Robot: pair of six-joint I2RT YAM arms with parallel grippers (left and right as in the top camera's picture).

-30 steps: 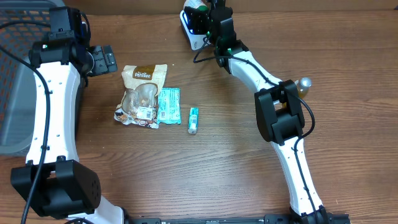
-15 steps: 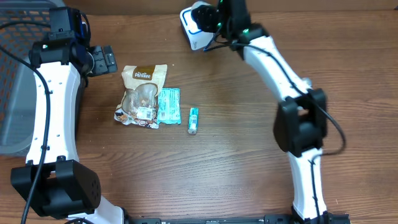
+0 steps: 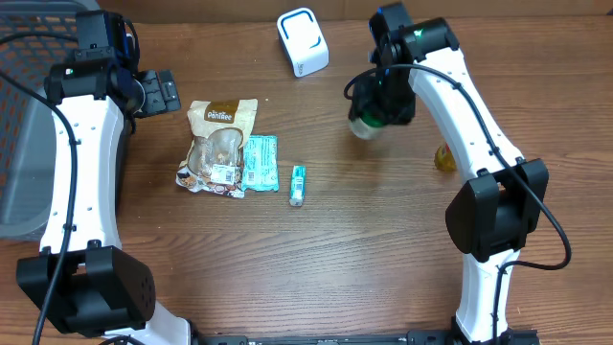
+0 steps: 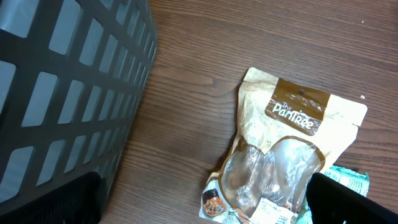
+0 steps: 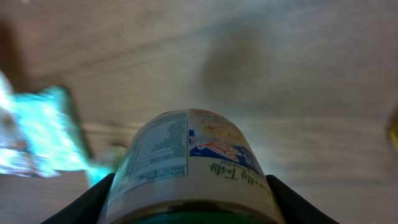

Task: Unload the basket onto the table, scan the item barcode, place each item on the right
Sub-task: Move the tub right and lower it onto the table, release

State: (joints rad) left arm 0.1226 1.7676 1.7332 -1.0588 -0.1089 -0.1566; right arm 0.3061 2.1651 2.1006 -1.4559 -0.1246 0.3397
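Jar [image 5: 189, 155] in right end effector [image 3: 373, 111] (label upside down), Pantree pouch [image 4: 292, 155]

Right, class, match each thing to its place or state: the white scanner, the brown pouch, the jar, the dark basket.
Things:
1. white scanner
2. brown pouch
3. jar
4. dark basket

Places or states:
A. held in the right gripper
B. at the left side, by the left arm
C. alone near the far edge of the table
D. lying beside the teal packet

Pairs: 1-C, 2-D, 3-A, 4-B
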